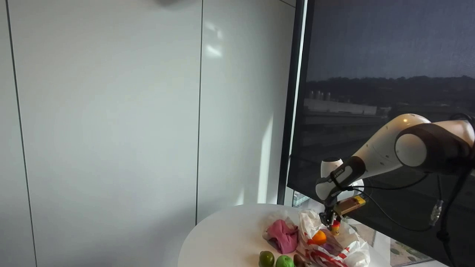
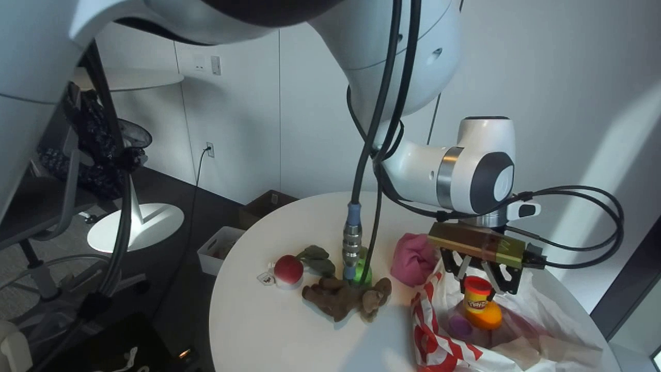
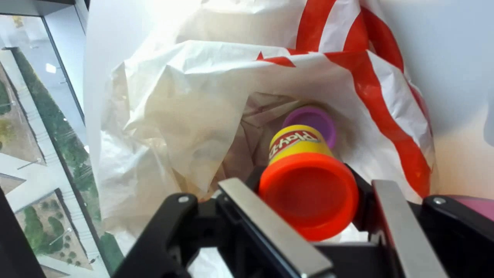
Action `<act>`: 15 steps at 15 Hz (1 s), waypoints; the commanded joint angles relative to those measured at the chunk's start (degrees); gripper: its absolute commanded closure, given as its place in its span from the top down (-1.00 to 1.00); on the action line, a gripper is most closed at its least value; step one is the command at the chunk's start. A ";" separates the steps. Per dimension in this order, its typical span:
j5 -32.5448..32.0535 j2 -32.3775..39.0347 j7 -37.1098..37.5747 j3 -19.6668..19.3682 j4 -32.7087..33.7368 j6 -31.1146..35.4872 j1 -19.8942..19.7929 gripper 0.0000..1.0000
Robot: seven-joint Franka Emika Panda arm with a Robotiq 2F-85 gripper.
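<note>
One white-and-red bag gapes at the near right of the counter in an exterior view, a purple disc inside; at its mouth the gripper pinches a red-lidded Play-Doh can; farther back, to the left, lies a pink cloth.

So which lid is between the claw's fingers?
The red lid, on the yellow Play-Doh tub the gripper holds; the purple lid lies lower, inside the bag.
</note>
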 commanded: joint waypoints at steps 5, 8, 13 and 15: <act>-3.81 -8.40 0.19 3.98 -20.52 9.96 0.97 -0.50; -3.66 -7.80 0.35 5.11 -24.11 14.95 1.64 -0.50; -2.63 -4.36 1.71 5.76 -25.86 19.06 3.11 -0.50; -2.53 -3.83 1.91 5.96 -26.40 19.97 3.43 -0.47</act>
